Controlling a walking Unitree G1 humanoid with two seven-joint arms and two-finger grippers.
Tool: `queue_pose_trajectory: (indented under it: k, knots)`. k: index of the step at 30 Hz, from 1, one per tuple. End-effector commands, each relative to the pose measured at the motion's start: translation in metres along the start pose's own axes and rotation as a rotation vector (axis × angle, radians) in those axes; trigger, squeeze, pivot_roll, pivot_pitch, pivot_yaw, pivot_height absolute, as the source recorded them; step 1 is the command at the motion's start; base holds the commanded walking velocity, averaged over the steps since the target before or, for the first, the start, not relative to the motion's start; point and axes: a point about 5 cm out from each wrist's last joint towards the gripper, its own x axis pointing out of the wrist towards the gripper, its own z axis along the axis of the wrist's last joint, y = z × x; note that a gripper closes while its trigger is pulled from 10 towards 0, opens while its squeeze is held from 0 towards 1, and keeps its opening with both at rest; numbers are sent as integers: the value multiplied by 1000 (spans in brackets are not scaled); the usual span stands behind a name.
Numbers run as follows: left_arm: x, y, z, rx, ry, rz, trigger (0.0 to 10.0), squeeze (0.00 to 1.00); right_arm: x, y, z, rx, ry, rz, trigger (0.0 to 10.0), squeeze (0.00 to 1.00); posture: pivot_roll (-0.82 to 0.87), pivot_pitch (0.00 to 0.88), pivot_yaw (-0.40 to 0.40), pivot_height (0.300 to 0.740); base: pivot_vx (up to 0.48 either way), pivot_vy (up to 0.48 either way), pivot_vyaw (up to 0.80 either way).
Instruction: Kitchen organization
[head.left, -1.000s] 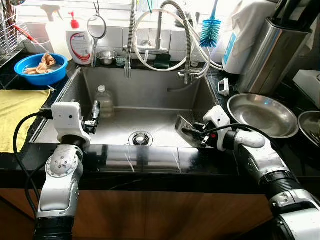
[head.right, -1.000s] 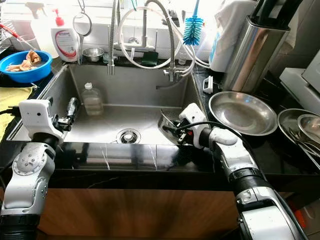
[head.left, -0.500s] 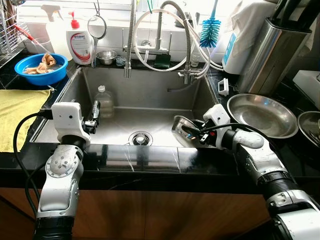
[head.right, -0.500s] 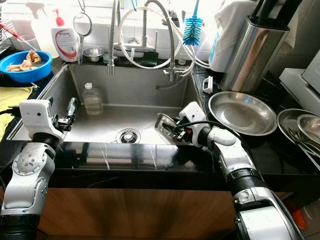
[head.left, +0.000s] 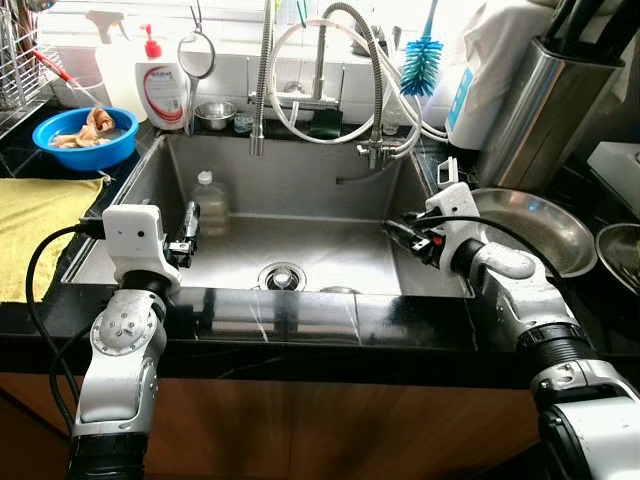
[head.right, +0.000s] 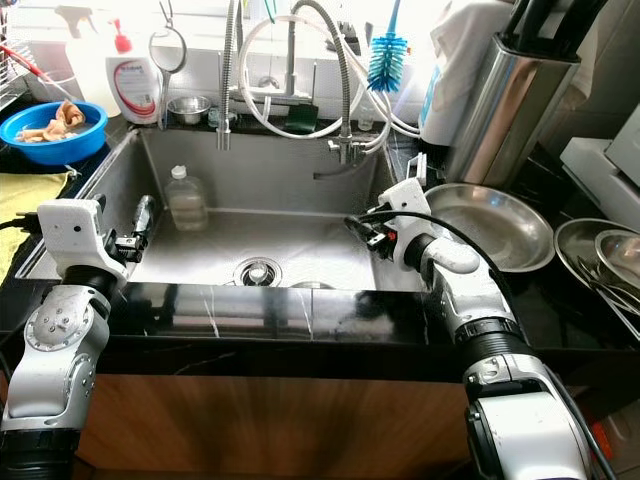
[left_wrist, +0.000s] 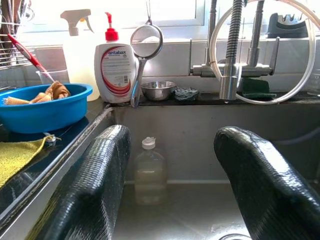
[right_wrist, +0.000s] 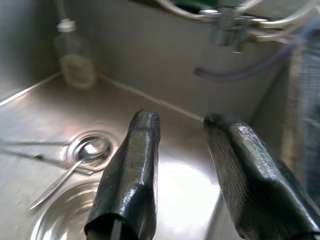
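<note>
My right gripper (head.left: 394, 232) hangs open and empty over the right side of the steel sink (head.left: 300, 180), close to its right wall. In the right wrist view a small steel bowl (right_wrist: 60, 222) lies on the sink floor below the fingers (right_wrist: 132, 170), with a thin utensil (right_wrist: 65, 175) beside it at the drain (head.left: 281, 276). From the head camera only a sliver of that bowl (head.left: 340, 290) peeks over the front rim. My left gripper (head.left: 190, 225) is open over the sink's left edge, pointing toward a clear plastic bottle (left_wrist: 150, 172) that stands upright against the back wall.
A wide steel pan (head.left: 535, 235) sits on the counter right of the sink, behind it a steel knife block (head.left: 545, 100). A blue bowl (head.left: 85, 135) and yellow cloth (head.left: 30, 220) lie on the left. Soap bottle (head.left: 160, 90), faucet hoses (head.left: 330, 70) and a blue brush (head.left: 421, 60) line the back.
The right gripper has let go of the small steel bowl, which dropped to the sink floor near the front. The gripper rose and moved right toward the sink wall. The left arm stayed still.
</note>
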Motion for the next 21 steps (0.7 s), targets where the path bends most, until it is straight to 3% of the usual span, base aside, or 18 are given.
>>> queue_pose_trajectory:
  k: [1,2,9,14,19,21]
  knots:
    - [0,0,-3,-7,15,-6,10000,0,-1,-5,11,-4,-29,-65,10000,0,116,0,-82,740,0,0,0]
    - [0,0,-3,-7,17,-7,10000,0,-5,-7,13,-38,-33,-116,10000,0,112,0,-80,740,0,0,0]
    - [-1,-1,-5,-7,25,-14,10000,0,-15,0,28,-44,-126,-199,10000,0,102,0,-75,740,0,0,0]
    - [-2,-2,-6,-11,30,-18,10000,0,-24,-6,33,-59,-146,-332,10000,0,98,0,-75,740,0,0,0]
    - [-1,-2,-6,-11,33,-21,10000,0,-33,-8,37,-23,-187,-463,10000,0,96,0,-77,740,0,0,0]
    - [-2,-3,-6,-14,32,-22,10000,0,-40,-2,39,14,-251,-536,10000,0,97,0,-79,740,0,0,0]
